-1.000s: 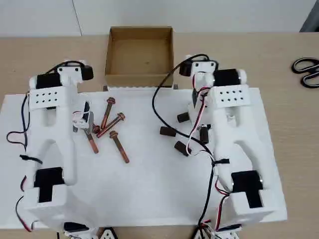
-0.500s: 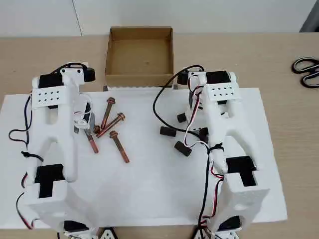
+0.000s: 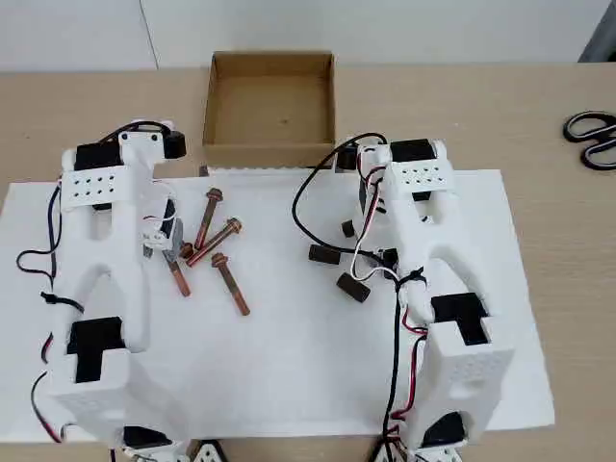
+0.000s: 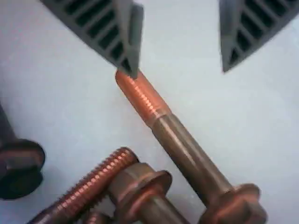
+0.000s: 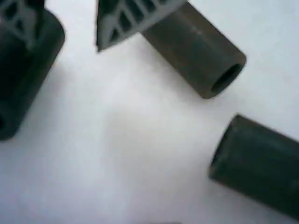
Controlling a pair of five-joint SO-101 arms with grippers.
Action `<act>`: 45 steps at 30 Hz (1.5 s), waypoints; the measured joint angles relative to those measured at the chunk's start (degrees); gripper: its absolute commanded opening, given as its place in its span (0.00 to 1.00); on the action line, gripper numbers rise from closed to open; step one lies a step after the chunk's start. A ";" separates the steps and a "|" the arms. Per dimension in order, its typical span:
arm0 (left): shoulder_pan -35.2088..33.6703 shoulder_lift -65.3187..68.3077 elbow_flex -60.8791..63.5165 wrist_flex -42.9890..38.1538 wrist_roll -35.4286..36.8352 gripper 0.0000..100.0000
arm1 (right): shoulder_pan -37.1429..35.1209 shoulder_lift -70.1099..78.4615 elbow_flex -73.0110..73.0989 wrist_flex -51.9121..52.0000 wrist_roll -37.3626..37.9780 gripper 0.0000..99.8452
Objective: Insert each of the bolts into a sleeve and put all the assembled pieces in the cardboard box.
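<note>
On the left of the sheet (image 3: 289, 366), the left gripper (image 4: 179, 70) is hanging open over the threaded tip of a bolt (image 4: 187, 140); closing so near the end, it is risking to flick the bolt aside; the right gripper (image 5: 65, 44) is hovering open among the sleeves (image 5: 196, 51).

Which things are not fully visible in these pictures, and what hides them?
High view: the right arm hides part of one sleeve; the edge cuts the scissors.
Right wrist view: the edge cuts another sleeve.
Left wrist view: the edge cuts the head of a bolt.
</note>
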 measured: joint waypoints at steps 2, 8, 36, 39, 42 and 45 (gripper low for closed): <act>0.00 0.00 0.00 0.00 0.00 0.11 | 0.00 0.00 0.00 0.09 0.00 0.09; 0.00 0.09 0.00 0.00 0.00 0.11 | 0.00 0.00 0.00 0.09 1.32 0.16; 0.00 0.09 0.00 -0.88 -2.11 0.11 | 0.88 9.41 -6.15 0.53 2.81 0.09; 0.00 0.09 0.00 -0.88 -2.11 0.11 | 1.58 9.58 -6.33 0.53 2.81 0.01; 0.00 0.79 0.00 -0.88 -2.11 0.11 | 1.85 9.76 -6.51 0.18 2.81 0.01; 0.00 3.25 0.00 -0.88 -2.11 0.11 | 1.85 9.76 -6.51 -0.26 2.81 0.01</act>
